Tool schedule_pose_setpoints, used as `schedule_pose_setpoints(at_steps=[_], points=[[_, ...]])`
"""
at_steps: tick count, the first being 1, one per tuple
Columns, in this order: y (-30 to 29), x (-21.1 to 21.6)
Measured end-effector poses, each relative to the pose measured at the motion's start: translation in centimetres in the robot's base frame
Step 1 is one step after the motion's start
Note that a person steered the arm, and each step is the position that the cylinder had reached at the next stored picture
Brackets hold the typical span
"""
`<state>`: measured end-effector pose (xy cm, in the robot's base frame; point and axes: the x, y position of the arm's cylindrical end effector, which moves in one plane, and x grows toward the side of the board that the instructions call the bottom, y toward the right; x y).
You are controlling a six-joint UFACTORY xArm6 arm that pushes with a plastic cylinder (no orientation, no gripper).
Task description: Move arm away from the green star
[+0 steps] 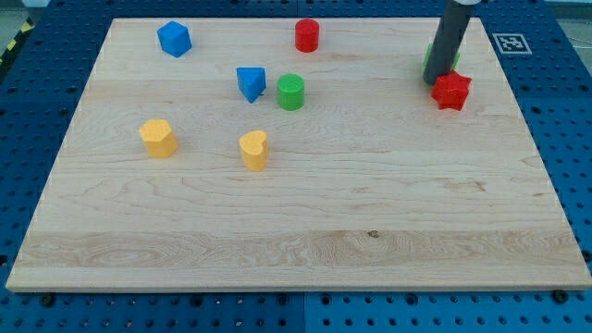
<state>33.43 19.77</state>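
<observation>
Up at the view's top right, the green star (428, 63) is mostly hidden behind the dark rod (450, 37); only slivers of green show at the rod's left edge and just to its right, so its shape can't really be made out from here. My tip (436, 81) sits at the rod's lower end, touching or just beside that green block, on its lower side. No pincer on this rig, just the straight rod, so nothing to call spread or pressed together.

Just right of the tip & a bit lower: red star (451, 91), touching or nearly touching the rod's base; can't tell which.

Further toward the view's left, along the top edge: red cylinder (307, 35), upright, well apart from the rod. Below it, near the middle: green cylinder (290, 92), w/ a blue block (251, 82), roughly triangular, just beside it on the left, small gap between. Top left: blue cube (174, 39), sitting alone, turned at an angle.

Left-centre: two yellow blocks, one (158, 138) further left and the other (253, 150) nearer the middle, the first a hexagon, the second heart-like. Apart from each other.

All sit on a light wood tabletop (296, 240), bare across its lower half. Round it, a blue perforated base (573, 111); a white marker tag (511, 43) lies at the top right corner off the wood.
</observation>
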Motion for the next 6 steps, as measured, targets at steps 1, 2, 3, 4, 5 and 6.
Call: schedule_pose_setpoints(at_steps=[1, 2, 3, 4, 5, 6], points=[[0.8, -0.5], [1.5, -2.2], [1.6, -4.6], [1.6, -5.9], [1.2, -5.9], [-2.7, -3.8]])
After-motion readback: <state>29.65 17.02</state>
